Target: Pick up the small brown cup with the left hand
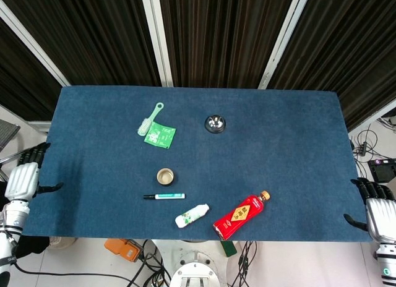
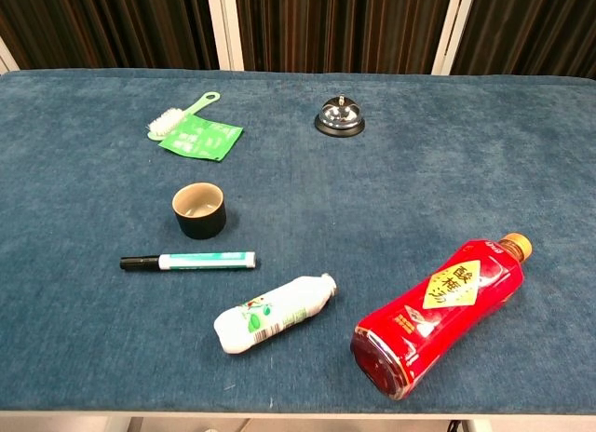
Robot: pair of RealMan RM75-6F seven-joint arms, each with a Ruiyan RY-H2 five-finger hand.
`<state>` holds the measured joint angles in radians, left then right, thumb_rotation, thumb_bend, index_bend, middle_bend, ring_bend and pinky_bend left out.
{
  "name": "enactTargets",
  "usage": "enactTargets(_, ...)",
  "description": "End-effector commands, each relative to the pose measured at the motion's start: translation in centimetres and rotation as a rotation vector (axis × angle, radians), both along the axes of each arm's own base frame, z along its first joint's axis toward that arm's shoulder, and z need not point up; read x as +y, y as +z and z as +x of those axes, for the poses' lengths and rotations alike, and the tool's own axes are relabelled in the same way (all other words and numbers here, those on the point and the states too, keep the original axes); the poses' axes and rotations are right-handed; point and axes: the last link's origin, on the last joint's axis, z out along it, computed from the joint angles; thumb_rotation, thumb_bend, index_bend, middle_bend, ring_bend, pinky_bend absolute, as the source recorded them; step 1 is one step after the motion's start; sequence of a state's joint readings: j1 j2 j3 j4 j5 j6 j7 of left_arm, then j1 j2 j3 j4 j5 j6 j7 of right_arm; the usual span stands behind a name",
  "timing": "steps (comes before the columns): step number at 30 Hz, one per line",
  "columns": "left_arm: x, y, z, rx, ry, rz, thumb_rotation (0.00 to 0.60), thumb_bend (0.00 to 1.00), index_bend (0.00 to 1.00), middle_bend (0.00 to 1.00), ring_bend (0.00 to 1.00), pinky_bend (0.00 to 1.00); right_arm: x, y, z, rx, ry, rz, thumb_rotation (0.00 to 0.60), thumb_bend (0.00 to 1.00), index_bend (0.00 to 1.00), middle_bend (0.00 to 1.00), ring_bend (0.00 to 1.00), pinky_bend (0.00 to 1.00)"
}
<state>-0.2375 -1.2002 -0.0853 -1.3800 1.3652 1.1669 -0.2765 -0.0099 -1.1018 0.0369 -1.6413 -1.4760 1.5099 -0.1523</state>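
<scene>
Silver left hand (image 1: 23,179) empty, fingers apart, off table edge, well apart from brown cup (image 1: 165,175)

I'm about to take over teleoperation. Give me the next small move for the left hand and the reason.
Probably carry the left hand in over the table edge toward the small brown cup. The hand sits off the table's left side, empty, far from the cup, which stands upright just behind the marker.
</scene>
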Motion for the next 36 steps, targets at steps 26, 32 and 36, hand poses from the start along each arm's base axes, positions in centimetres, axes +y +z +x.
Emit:
enactTargets(26,4.6,-14.0,12.2,-0.363,-0.294,-0.356,0.600,0.06,0.10,0.13,0.01,0.08,0.0,0.1,-0.3,-0.012,-0.035,0.016,0.600,0.20,0.27,0.27,0.26,0.25)
enactTargets(32,5.1,-16.3,13.8,-0.360,-0.315,-0.394,0.600,0.06,0.15,0.16,0.01,0.08,-0.1,0.2,-0.3,-0.016,-0.036,0.015,0.600,0.20,0.27,0.27,0.26,0.25)
enactTargets(36,5.3,-17.2,14.5,-0.350,-0.327,-0.408,0.600,0.06,0.16,0.18,0.01,0.08,-0.1,0.3,-0.4,-0.018,-0.037,0.016,0.600,0.20,0.27,0.27,0.26,0.25)
